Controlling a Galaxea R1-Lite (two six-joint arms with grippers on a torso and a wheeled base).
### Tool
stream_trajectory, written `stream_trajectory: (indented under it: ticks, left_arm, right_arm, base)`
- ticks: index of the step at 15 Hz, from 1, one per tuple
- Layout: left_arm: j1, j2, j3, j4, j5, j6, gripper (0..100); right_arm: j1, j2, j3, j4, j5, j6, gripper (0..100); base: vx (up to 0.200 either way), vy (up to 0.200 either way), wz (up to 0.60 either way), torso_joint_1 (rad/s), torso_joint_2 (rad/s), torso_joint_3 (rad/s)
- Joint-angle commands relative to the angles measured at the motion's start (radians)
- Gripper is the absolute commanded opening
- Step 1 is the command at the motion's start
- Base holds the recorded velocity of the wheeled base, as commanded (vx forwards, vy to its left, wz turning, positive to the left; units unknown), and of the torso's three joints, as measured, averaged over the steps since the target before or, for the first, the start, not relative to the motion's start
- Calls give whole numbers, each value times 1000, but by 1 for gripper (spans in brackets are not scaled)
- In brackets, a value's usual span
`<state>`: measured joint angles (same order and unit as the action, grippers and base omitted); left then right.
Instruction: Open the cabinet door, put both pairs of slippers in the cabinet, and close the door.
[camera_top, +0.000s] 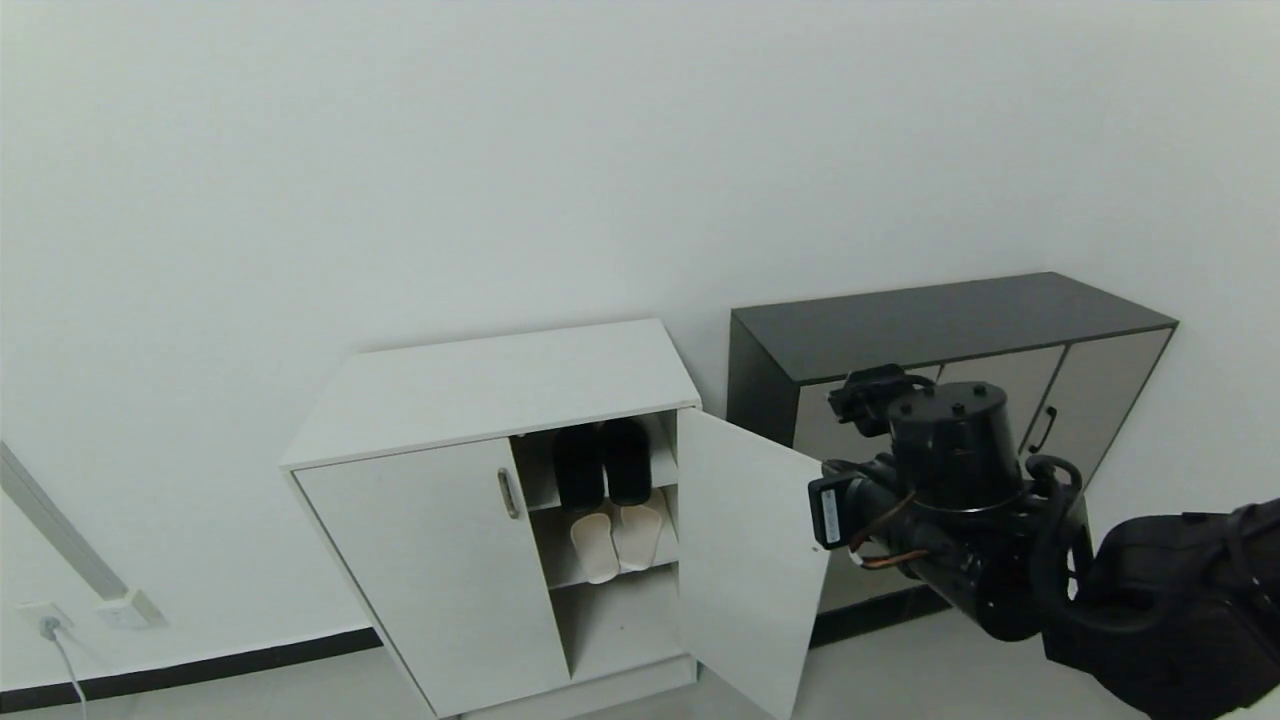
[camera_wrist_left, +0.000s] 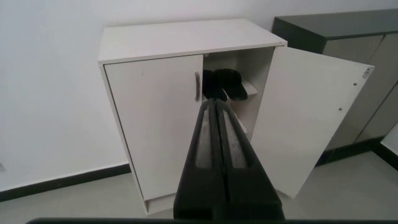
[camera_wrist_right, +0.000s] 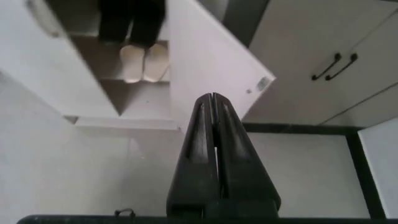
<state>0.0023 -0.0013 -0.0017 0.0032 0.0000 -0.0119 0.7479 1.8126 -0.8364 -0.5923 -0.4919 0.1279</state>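
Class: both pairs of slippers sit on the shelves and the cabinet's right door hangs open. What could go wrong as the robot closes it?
1. The pale slippers lie with their heels near the shelf front, so the open door might catch them as it swings in.
2. The right gripper is shut and points at the door's smooth panel. A push with that narrow tip could slide off.

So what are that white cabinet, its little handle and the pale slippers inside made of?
The white cabinet: probably laminated board, matte, flat panels with crisp edges. Its handle: looks metal, silvery sheen. The pale slippers: maybe foam or fabric, dull surface, unsure.
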Motion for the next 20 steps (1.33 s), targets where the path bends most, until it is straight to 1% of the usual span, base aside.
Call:
stream_trajectory:
  ticks: [1, 2, 3, 8, 13, 20]
  left_arm:
    - [1, 1, 0, 0, 0, 0, 0]
    - [1, 1, 0, 0, 0, -2, 0]
    - [1, 1, 0, 0, 0, -3, 0]
    - [1, 1, 0, 0, 0, -3, 0]
    - [-1, 1, 0, 0, 0, -3, 0]
    - [1, 1, 0, 0, 0, -3, 0]
  right_arm:
    - [-65, 80, -63, -1, 35, -1, 0]
    - [-84, 99, -90, -1, 55, -1, 0]
    - [-119, 140, -144, -1, 96, -1, 0]
    - [-220, 280, -313, 3, 191, -1, 0]
    - [-274, 337, -357, 3, 234, 1, 0]
    - [-301, 416, -392, 0, 236, 9, 0]
  base:
    - [0, 0, 0, 0, 0, 0]
    - [0, 0, 0, 0, 0, 0]
    - [0, 0, 0, 0, 0, 0]
    - [0, 0, 0, 0, 0, 0]
    - [0, 0, 0, 0, 0, 0]
    - [0, 0, 0, 0, 0, 0]
